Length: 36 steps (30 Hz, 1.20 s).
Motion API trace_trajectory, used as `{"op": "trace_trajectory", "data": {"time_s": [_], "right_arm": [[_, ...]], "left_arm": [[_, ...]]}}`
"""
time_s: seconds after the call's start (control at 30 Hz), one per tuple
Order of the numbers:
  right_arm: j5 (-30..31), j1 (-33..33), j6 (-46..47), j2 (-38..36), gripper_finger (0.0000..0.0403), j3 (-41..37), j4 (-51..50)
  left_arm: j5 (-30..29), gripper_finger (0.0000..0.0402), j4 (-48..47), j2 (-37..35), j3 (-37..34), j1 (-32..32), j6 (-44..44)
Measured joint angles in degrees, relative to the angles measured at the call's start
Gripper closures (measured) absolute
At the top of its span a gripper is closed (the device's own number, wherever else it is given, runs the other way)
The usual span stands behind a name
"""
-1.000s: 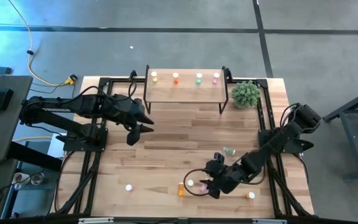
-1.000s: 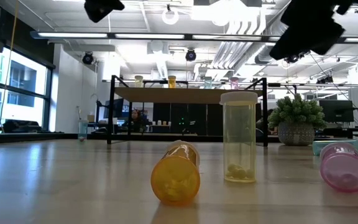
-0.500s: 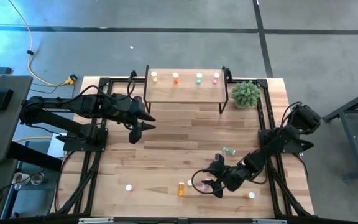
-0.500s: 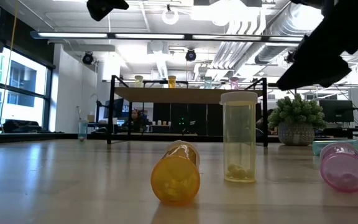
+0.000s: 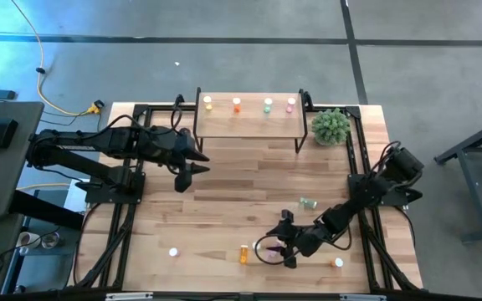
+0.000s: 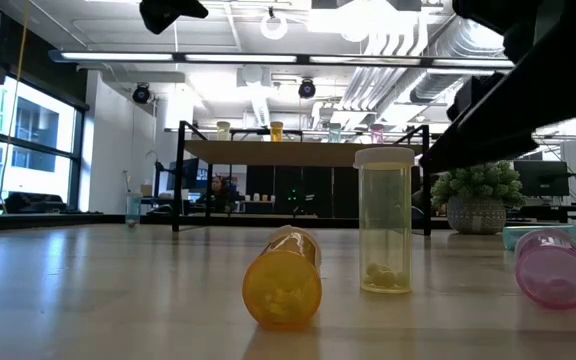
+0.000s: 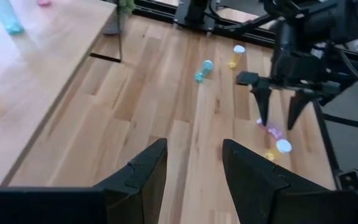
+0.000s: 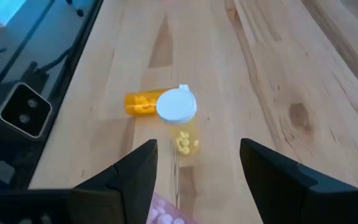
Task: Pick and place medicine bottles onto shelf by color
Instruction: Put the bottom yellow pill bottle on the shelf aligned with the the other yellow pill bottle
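Two spread fingers of the right end effector point(image 5: 268, 251) hover above the pink bottle point(image 5: 273, 249), gripping nothing; left end effector point(image 5: 182, 182) part-open, empty.

The right arm reaches low across the near side of the bench, its right hand point(image 5: 273, 249) tipped downward with fingers spread wide. The left arm waits raised at the bench's left side, its left hand point(image 5: 186, 176) partly parted and empty.

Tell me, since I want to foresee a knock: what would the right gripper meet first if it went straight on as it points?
Probably the pink bottle lying below the open right gripper's fingers, then the upright yellow bottle just ahead. Depth is hard to judge.
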Motion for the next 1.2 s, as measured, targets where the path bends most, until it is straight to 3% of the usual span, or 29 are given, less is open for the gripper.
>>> {"op": "trace_trajectory", "data": {"time_s": [0.53, 1.2], "right_arm": [[-1.64, -1.84, -4.75, 12.04, 0.0183, 0.09, 18.08], [-4.02, -3.75, -4.99, 12.50, 0.0191, 5.03, 7.83]], "left_arm": [[-1.27, 0.0257, -0.44, 0.02, -0.01, 0.02, -0.02], [-1.24, 0.0257, -0.66, 0.02, -0.02, 0.02, -0.02]]}}
